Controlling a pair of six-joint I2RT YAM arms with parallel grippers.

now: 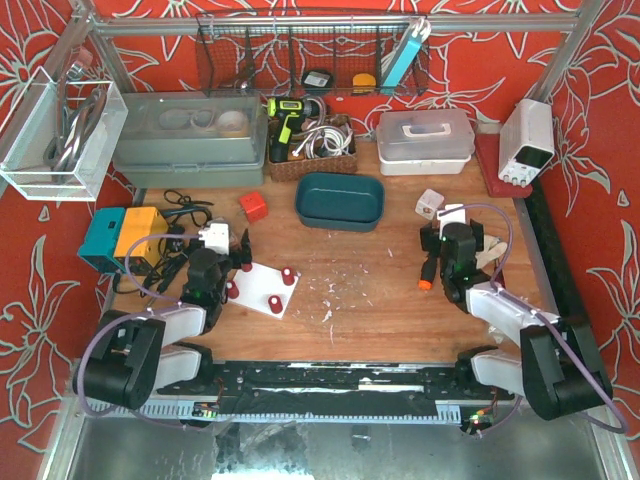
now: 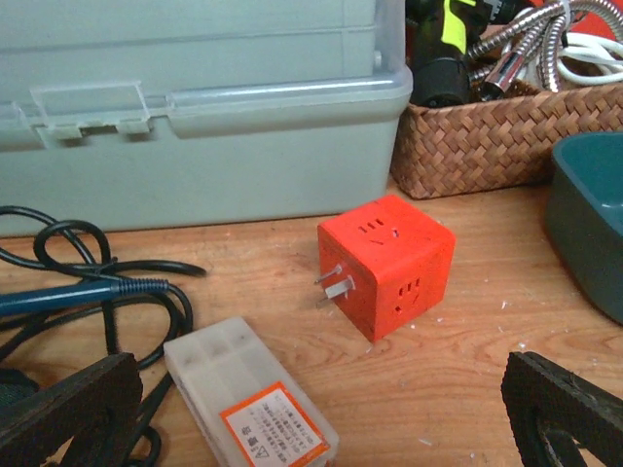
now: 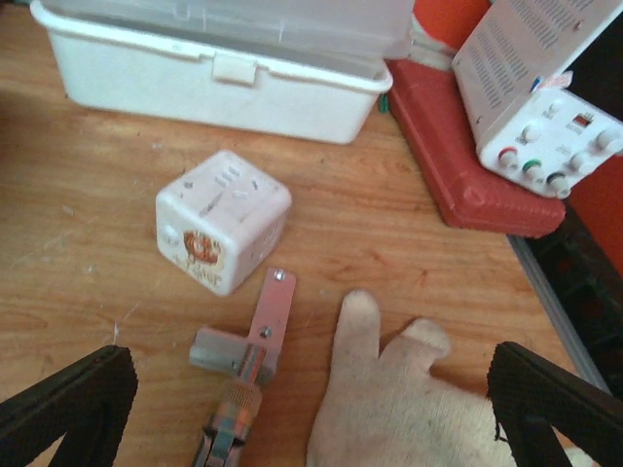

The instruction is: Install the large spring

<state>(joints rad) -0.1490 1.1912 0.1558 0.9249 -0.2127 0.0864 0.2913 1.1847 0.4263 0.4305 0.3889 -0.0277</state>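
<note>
No large spring shows in any view. A white plate (image 1: 262, 288) with four red pegs lies on the wooden table right of my left arm. My left gripper (image 1: 228, 243) (image 2: 316, 428) is open and empty, above a small clear plastic box (image 2: 248, 399), facing a red socket cube (image 2: 387, 265). My right gripper (image 1: 452, 230) (image 3: 311, 428) is open and empty, over a white glove (image 3: 419, 399) and a metal tool (image 3: 248, 350) with a black handle, facing a white cube (image 3: 222, 219).
Black cables (image 2: 88, 282) lie left of the clear box. At the back stand a grey lidded box (image 1: 190, 130), a wicker basket (image 1: 312, 150), a teal tray (image 1: 340, 200), a white box (image 3: 214, 68) and a power supply (image 1: 527, 140) on a red case (image 3: 477, 146).
</note>
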